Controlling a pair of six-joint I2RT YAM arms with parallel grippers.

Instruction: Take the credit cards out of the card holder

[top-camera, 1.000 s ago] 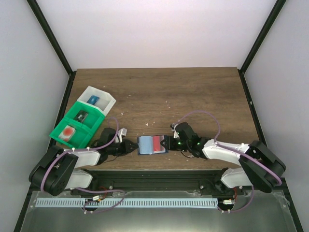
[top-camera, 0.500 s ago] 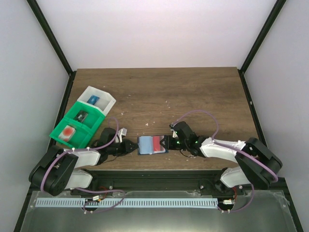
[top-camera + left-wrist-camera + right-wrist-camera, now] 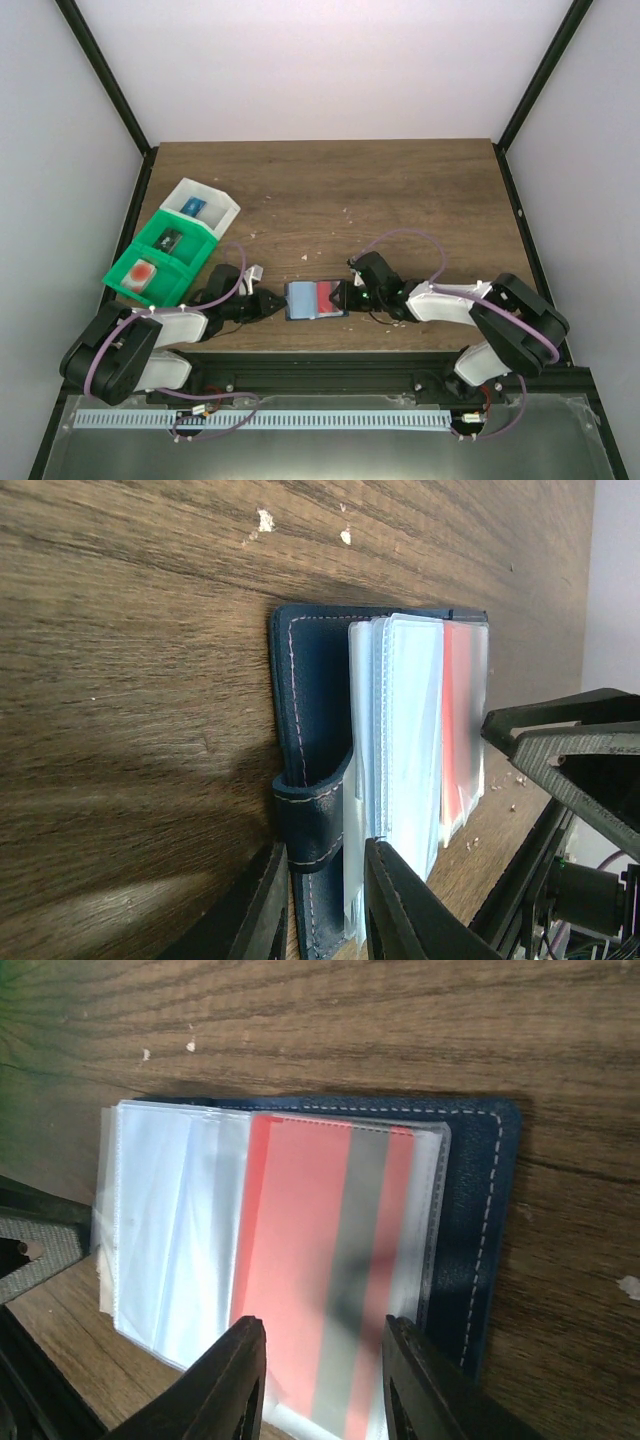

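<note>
Holder: dark-blue stitched leather card holder (image 3: 303,299), open on your wooden worktop (image 3: 400,200).
Left fingers (image 3: 398,905): parted, astride its cover edge.
Right fingers (image 3: 232,1380): parted, empty, straddling the red sleeved credit card (image 3: 300,1260).

— How many card holders?
— One card holder (image 3: 316,299), lying between my left fingers (image 3: 278,302) and my right fingers (image 3: 338,296). That makes two pairs of fingers and one holder.
— Cards in it?
— One red card (image 3: 320,1260) shows under my right fingers, inside a clear sleeve. There are several sleeves (image 3: 170,1230), too stacked for me to count exactly.
— Anything else on the bench?
— Out past my left fingers there is one white bin (image 3: 225,210) and one green bin (image 3: 160,256) with two compartments. Each of the three spaces holds one small thing, and one of them is a pale card (image 3: 143,272) with a red blotch.
</note>
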